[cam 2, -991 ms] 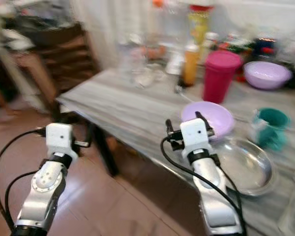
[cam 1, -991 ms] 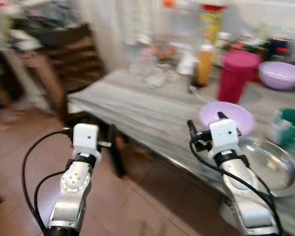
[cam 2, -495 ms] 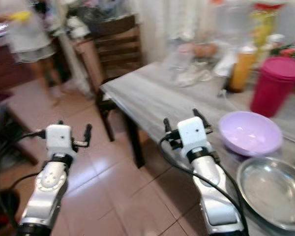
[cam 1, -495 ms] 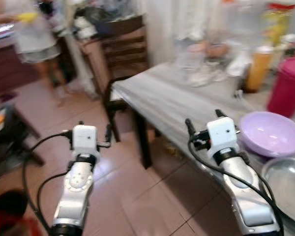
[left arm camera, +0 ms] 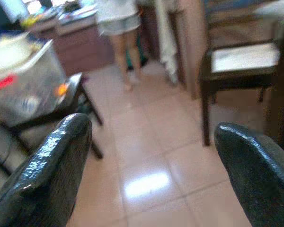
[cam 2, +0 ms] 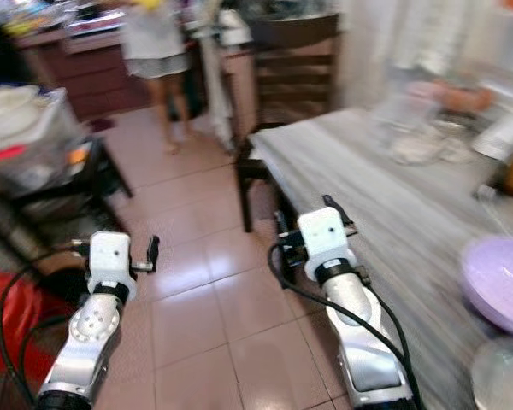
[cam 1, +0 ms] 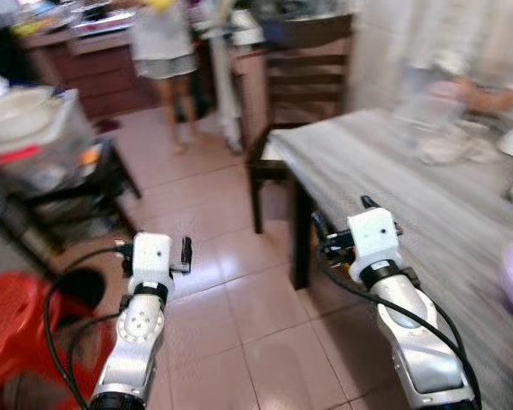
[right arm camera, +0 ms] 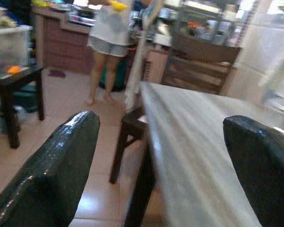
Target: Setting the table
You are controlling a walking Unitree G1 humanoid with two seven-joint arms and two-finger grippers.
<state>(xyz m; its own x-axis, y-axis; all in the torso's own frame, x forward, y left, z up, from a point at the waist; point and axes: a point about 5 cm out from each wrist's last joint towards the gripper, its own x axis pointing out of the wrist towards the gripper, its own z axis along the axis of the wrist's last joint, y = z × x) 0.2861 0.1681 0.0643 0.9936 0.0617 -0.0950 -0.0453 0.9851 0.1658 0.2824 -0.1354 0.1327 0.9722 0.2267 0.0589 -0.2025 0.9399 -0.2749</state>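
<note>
The grey wooden table (cam 1: 427, 196) runs along my right side, with its far corner ahead of my right gripper (cam 1: 344, 215). A lilac bowl (cam 2: 500, 282) sits on it at the far right, and the rim of a metal plate (cam 2: 506, 376) shows below it. My right gripper is open and empty, held over the table's edge; the right wrist view looks along the tabletop (right arm camera: 189, 142) between the fingers (right arm camera: 57, 165). Over the tiled floor my left gripper (cam 1: 152, 245) is open and empty, its fingers (left arm camera: 52, 161) wide apart.
A dark wooden chair (cam 1: 299, 94) stands at the table's far end. A person (cam 1: 167, 51) stands at a counter beyond it. A low black table with a clear box (cam 1: 43, 137) is on the left, a red stool (cam 1: 8, 329) below it. Blurred jars (cam 2: 427, 128) crowd the table's back.
The camera has swung left: the table, bowl and plate slid to the right edge, and more of the floor, chair and person came into view. Both grippers stay open.
</note>
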